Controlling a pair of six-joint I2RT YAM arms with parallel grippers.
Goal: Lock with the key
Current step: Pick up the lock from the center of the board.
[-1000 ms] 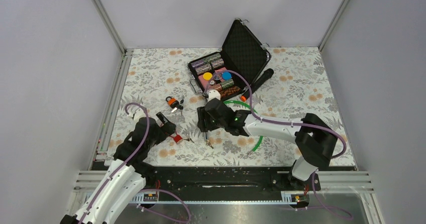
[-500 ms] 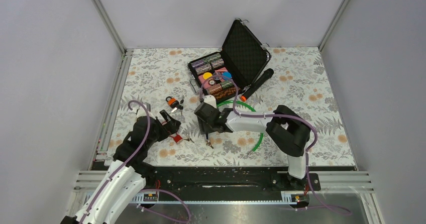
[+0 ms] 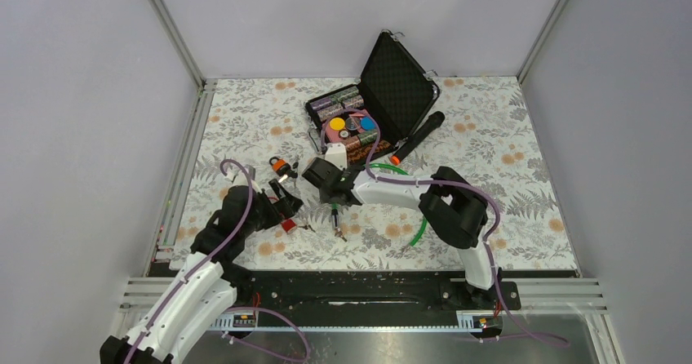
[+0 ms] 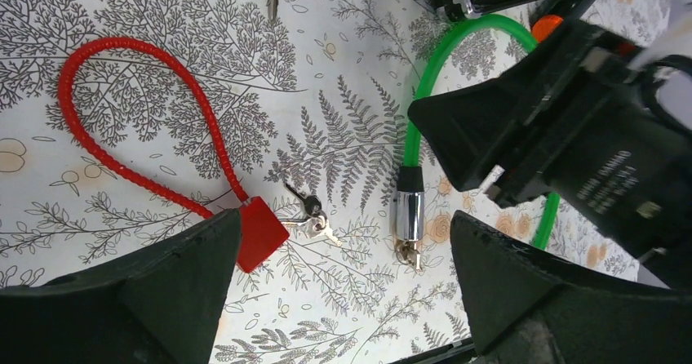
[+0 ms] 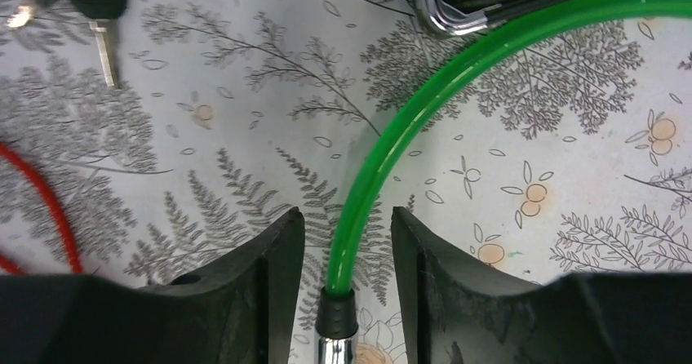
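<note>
The green cable (image 3: 421, 224) (image 5: 424, 78) loops on the floral mat and ends in a black collar and a chrome lock cylinder (image 4: 408, 217) (image 3: 334, 215). The key (image 4: 406, 254) (image 3: 338, 233), tiny and silvery, sits at the cylinder's near end. My right gripper (image 5: 347, 215) (image 3: 331, 191) is open, its jaws straddling the cable just above the collar with a gap on each side. My left gripper (image 4: 344, 217) (image 3: 282, 203) hangs wide open above the mat. The cylinder and key show between its fingers, and it holds nothing.
A red cable lock (image 4: 259, 233) (image 3: 288, 225) lies by the left gripper, with a small key bunch (image 4: 314, 217) beside it. An orange padlock with black-headed keys (image 3: 280, 166) sits farther back. Behind stands an open black case (image 3: 400, 78) of chips, with a black flashlight (image 3: 420, 135) next to it.
The right gripper came down toward the green cable, its arm folding, and its jaws narrowed. The left gripper moved to the right above the red lock and opened slightly wider.
</note>
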